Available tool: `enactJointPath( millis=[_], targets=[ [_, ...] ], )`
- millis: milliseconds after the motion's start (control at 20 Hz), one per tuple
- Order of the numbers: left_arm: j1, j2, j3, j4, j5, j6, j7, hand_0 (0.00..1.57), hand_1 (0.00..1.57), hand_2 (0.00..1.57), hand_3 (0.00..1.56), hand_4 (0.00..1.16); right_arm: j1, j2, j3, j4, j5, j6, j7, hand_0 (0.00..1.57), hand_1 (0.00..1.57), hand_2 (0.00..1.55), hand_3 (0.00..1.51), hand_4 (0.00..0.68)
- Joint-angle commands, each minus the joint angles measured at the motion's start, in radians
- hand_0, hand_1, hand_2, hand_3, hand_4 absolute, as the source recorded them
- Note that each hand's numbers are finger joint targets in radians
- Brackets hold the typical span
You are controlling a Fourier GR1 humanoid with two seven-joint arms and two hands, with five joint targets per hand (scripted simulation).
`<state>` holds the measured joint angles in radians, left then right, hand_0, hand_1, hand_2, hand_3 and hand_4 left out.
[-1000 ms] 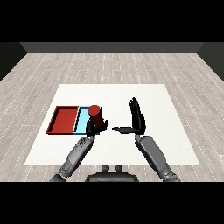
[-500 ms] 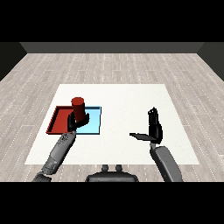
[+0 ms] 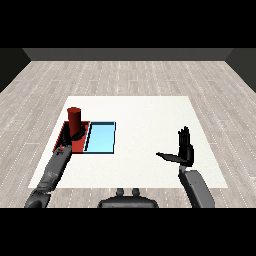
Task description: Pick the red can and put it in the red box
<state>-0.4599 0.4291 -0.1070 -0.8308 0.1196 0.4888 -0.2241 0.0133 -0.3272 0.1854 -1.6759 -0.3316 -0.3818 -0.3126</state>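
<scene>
- The white rectangular counter (image 3: 145, 112) carries two shallow trays lying side by side near its left edge — a red tray (image 3: 64, 135) on the outside and a light blue tray (image 3: 101, 138) just beside it, their long sides touching.
- The dark red cylindrical can (image 3: 74, 120) stands upright over the red tray, at the tray's far end; whether its base rests on the tray floor cannot be told.
- The black left hand (image 3: 75, 136) sits at the lower part of the can, its fingers curled round it — a holding grasp. Its grey forearm runs back towards the lower left corner of the view.
- The black right hand (image 3: 184, 151) is held above the right part of the counter, well apart from both trays. Its fingers point straight up and its thumb sticks out to the left; it holds nothing.
- Around the counter lies a floor of pale grey planks (image 3: 150, 75).
</scene>
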Motion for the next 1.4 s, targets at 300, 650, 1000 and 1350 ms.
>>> enactJointPath(
  millis=[300, 650, 1000, 1350],
  targets=[
    [-0.239, -0.034, 0.068, 0.557, -0.075, 0.026, -0.074, 1.57, 1.57, 1.53, 1.46, 1.03, -0.101, 0.038, -0.032, 0.204, 0.008, 0.036, -0.028, 0.00, 0.00, 0.00, 0.00, 0.000],
    [-0.274, -0.043, 0.047, 0.740, -0.109, 0.019, 0.097, 0.59, 0.59, 0.63, 0.41, 0.78, -0.169, 0.049, -0.064, 0.266, 0.006, 0.034, -0.042, 0.00, 0.00, 0.00, 0.00, 0.000],
    [-0.239, 0.010, 0.118, 0.799, -0.050, -0.051, 0.134, 1.49, 1.49, 1.34, 0.00, 0.65, -0.160, 0.062, -0.076, 0.283, -0.003, 0.048, -0.053, 0.00, 0.00, 0.00, 0.00, 0.000],
    [-0.284, 0.012, 0.077, 0.805, -0.096, -0.093, 0.175, 0.00, 0.00, 0.00, 0.00, 0.00, -0.167, 0.090, -0.080, 0.319, -0.004, 0.079, -0.112, 0.00, 0.00, 0.00, 0.00, 0.000]
  ],
)
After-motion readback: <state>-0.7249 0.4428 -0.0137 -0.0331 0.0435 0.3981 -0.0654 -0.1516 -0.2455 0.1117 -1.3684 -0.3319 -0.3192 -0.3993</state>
